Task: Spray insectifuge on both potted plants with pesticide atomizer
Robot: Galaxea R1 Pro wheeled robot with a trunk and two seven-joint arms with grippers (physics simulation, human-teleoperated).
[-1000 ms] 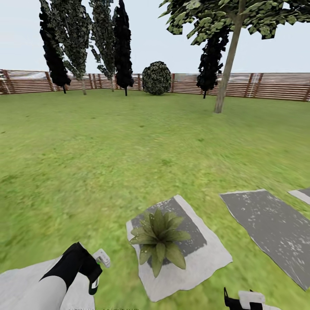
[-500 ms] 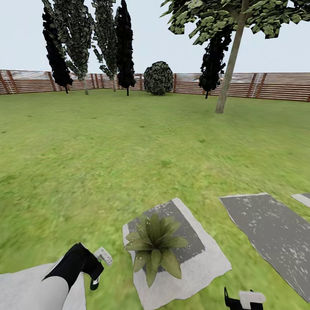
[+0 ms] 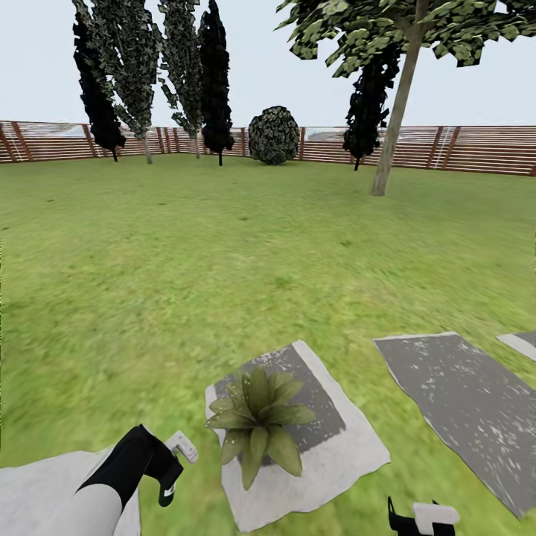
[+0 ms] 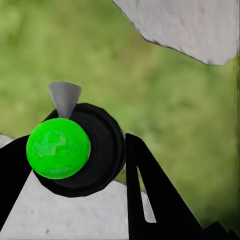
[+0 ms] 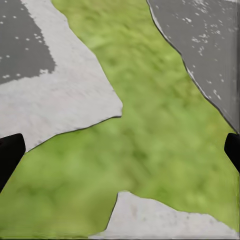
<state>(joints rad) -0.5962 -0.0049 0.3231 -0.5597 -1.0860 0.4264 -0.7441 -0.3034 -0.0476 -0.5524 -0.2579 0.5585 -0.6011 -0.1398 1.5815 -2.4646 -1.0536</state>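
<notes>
One potted plant [image 3: 257, 424], a low rosette of broad green leaves, sits on a pale grey stepping stone [image 3: 350, 454] near the bottom of the head view. Just left of it my left gripper [image 3: 160, 469] is shut on the pesticide atomizer [image 3: 181, 448], which is hardly seen in the head view. In the left wrist view the atomizer [image 4: 82, 150] is a dark round body with a bright green ball and a grey nozzle, gripped between two black fingers [image 4: 150, 195]. My right gripper [image 3: 417, 519] hangs low and open over grass and stone [image 5: 120, 150]. The second potted plant is out of view.
Another grey stepping stone [image 3: 461, 402] lies to the right, with a third at the edge [image 3: 521, 342]. Open lawn stretches ahead to a brown slatted fence [image 3: 476, 149]. A tree trunk [image 3: 394, 112], a round bush [image 3: 273, 134] and dark cypresses [image 3: 212, 82] stand far off.
The whole picture has shifted slightly, so the plant and stones now sit a little further left and lower. The left gripper still holds the atomizer; the right gripper is unchanged.
</notes>
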